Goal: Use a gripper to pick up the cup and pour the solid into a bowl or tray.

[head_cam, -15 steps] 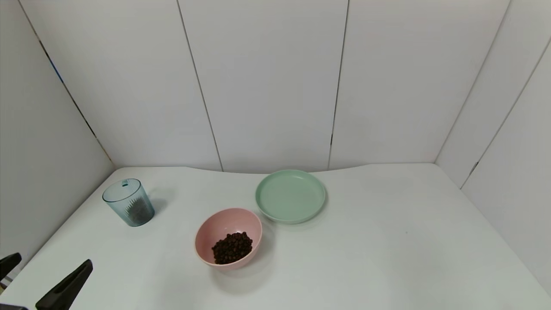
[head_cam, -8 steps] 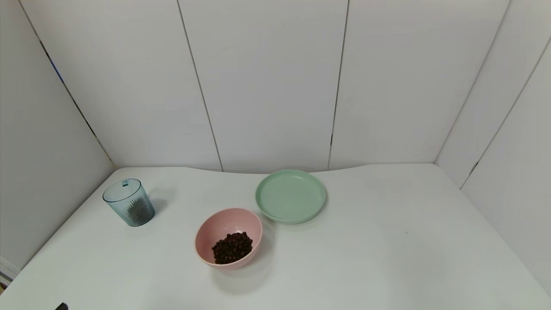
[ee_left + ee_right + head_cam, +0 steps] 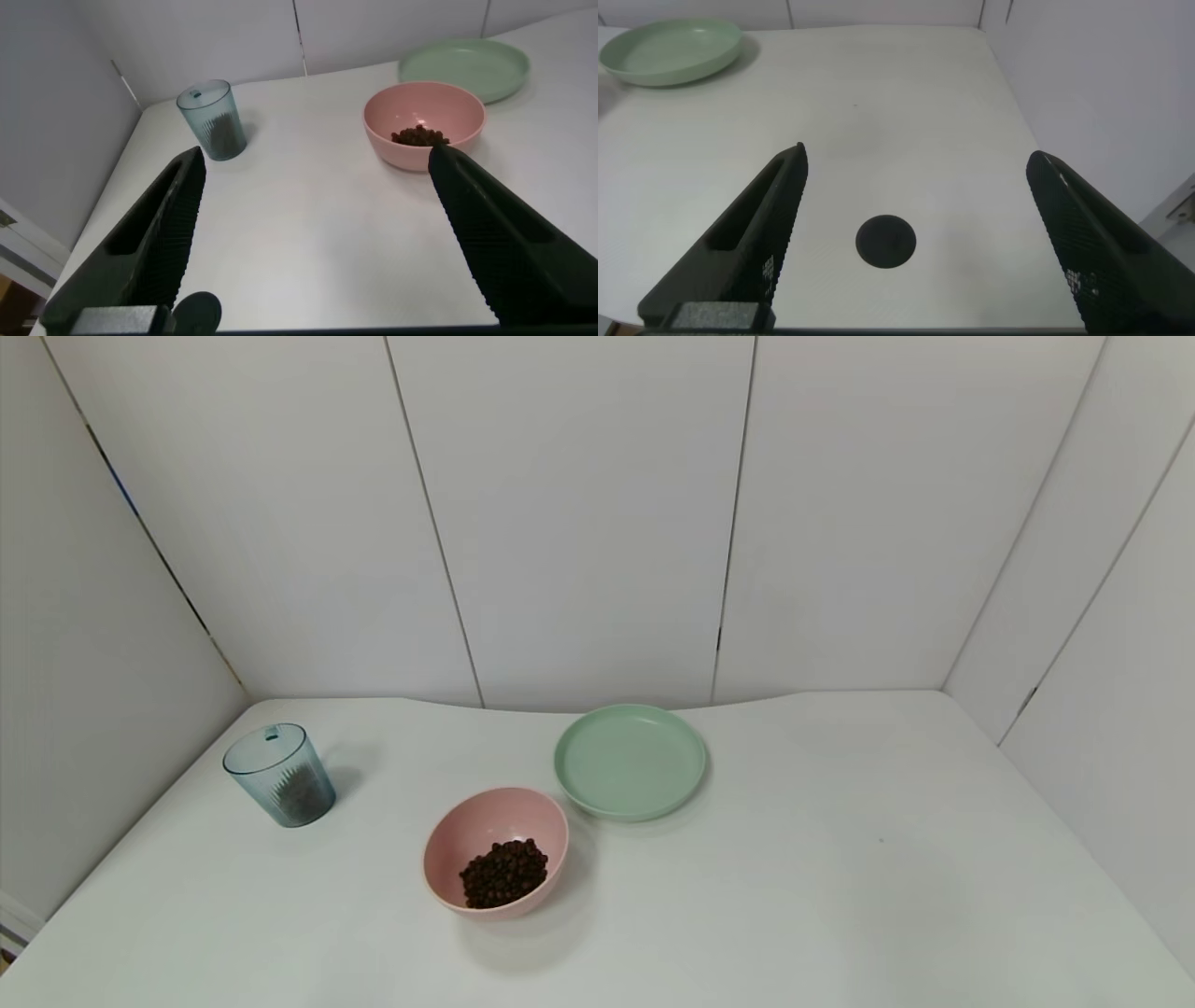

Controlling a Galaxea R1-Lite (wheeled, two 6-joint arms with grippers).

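Note:
The blue-grey ribbed cup (image 3: 280,776) stands upright at the table's far left, with a few dark pieces showing low inside it. It also shows in the left wrist view (image 3: 212,120). The pink bowl (image 3: 496,852) sits in the middle and holds a pile of dark brown solid (image 3: 504,873); it shows in the left wrist view too (image 3: 425,125). My left gripper (image 3: 318,163) is open and empty, pulled back near the table's front left edge, well short of the cup. My right gripper (image 3: 915,159) is open and empty over the right side of the table. Neither gripper shows in the head view.
A shallow pale green plate (image 3: 630,761) lies just behind and right of the bowl, also in the right wrist view (image 3: 671,51). White walls close in the table at back and sides. A round black spot (image 3: 885,242) lies on the table under my right gripper.
My left gripper's fingers, seen at the head view's lower left a second ago, have drawn back out of that view. The cup, bowl and plate have not moved.

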